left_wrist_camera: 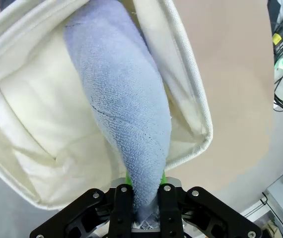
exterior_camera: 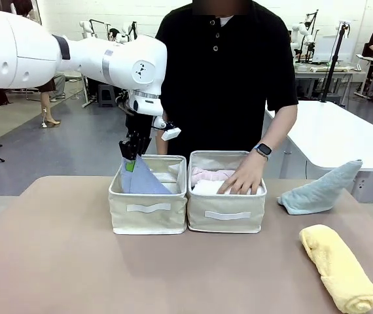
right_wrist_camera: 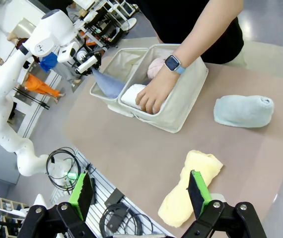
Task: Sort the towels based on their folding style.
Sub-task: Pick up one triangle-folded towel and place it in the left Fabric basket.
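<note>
1. Table (exterior_camera: 55, 261): tan top, carries two bins and two loose towels.
2. Person (exterior_camera: 219, 72): black shirt, stands at far side, behind R bin.
3. L arm (exterior_camera: 75, 52): white, comes in from L and reaches down over L bin.
4. L bin (exterior_camera: 148, 216) and R bin (exterior_camera: 226, 216): beige fabric, side by side and touching, mid-table.
5. Yellow towel (exterior_camera: 337, 268): rolled, lies on table at near R, well apart from bins.
6. Pale teal towel (exterior_camera: 320, 190): folded wedge, on table just R of R bin and beyond the yellow one, not touching it.
7. Lavender-blue towel (exterior_camera: 146, 182): folded wedge, stands inside L bin, tip up.
8. White towel (exterior_camera: 206, 188) and pink towel (exterior_camera: 206, 174): rolled, inside R bin, pink at the back.
9. R gripper (right_wrist_camera: 139, 193): green pads wide apart, nothing between them, held high off to the side.
10. L gripper (left_wrist_camera: 144, 198): clamped on top corner of lavender-blue towel, cloth pinched between pads.
11. Person's hand (exterior_camera: 242, 180): palm down on white towel, in R bin.
12. Watch (exterior_camera: 262, 150): on that wrist, blue strap.
</note>
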`<state>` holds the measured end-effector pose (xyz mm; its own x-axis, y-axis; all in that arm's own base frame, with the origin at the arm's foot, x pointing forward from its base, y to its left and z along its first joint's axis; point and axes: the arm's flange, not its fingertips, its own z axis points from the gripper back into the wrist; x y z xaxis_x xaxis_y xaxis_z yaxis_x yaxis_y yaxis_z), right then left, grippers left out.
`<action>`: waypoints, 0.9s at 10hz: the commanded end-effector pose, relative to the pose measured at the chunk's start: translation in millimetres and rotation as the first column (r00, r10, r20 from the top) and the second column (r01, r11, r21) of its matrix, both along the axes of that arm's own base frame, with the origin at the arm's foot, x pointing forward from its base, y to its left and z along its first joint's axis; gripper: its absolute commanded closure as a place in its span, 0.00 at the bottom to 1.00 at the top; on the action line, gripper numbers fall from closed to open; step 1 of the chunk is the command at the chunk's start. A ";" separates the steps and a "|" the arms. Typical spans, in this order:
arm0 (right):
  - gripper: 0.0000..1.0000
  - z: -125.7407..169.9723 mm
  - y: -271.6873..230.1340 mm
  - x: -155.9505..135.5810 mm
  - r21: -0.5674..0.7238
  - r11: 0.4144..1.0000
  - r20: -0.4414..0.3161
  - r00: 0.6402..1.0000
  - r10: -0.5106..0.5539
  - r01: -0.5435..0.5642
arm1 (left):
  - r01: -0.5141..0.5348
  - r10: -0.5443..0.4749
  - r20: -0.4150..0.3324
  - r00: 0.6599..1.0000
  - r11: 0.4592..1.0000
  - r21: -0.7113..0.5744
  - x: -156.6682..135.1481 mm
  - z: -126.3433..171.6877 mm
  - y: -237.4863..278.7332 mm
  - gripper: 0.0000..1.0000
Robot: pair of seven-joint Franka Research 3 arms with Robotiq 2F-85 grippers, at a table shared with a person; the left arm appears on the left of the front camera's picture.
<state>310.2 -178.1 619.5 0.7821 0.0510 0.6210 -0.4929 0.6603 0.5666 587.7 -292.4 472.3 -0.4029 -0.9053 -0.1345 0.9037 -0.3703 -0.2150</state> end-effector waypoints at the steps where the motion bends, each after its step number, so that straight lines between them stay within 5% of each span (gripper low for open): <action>1: 0.00 1.0 -1.8 0.9 0.017 1.000 0.019 1.000 0.011 -0.012 | 0.015 -0.017 -0.110 0.994 1.000 -0.015 11.0 -9.4 0.9 0.84; 4: 0.00 1.0 -1.8 0.9 0.017 1.000 0.019 1.000 0.011 -0.012 | 0.025 -0.025 -0.181 0.983 1.000 -0.006 14.2 -21.2 -2.1 0.84; 5: 0.00 1.0 -1.8 0.9 0.017 1.000 0.019 1.000 0.011 -0.012 | 0.022 -0.025 -0.178 0.984 1.000 -0.014 13.4 -19.5 -1.8 0.24; 6: 0.00 1.0 -1.8 0.9 0.017 1.000 0.019 1.000 0.011 -0.012 | 0.023 -0.026 -0.171 0.985 1.000 -0.019 12.7 -18.1 -1.2 0.24; 7: 0.00 1.0 -1.8 0.9 0.017 1.000 0.019 1.000 0.011 -0.012 | 0.025 -0.028 -0.166 0.986 0.999 -0.020 11.5 -17.0 -1.1 0.00; 8: 0.00 1.0 -1.8 0.9 0.017 1.000 0.019 1.000 0.011 -0.012 | 0.025 -0.028 -0.159 0.987 0.999 -0.019 10.7 -16.5 -0.6 0.21; 9: 0.00 1.0 -1.8 0.9 0.017 1.000 0.019 1.000 0.011 -0.012 | 0.027 -0.030 -0.157 0.987 0.999 -0.020 10.1 -15.9 0.0 0.00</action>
<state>310.2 -178.1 619.4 0.7821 0.0511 0.6211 -0.4930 0.6603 0.5665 596.7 -291.6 451.9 -0.4329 -0.8983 -0.0751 0.8542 -0.3822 -0.3525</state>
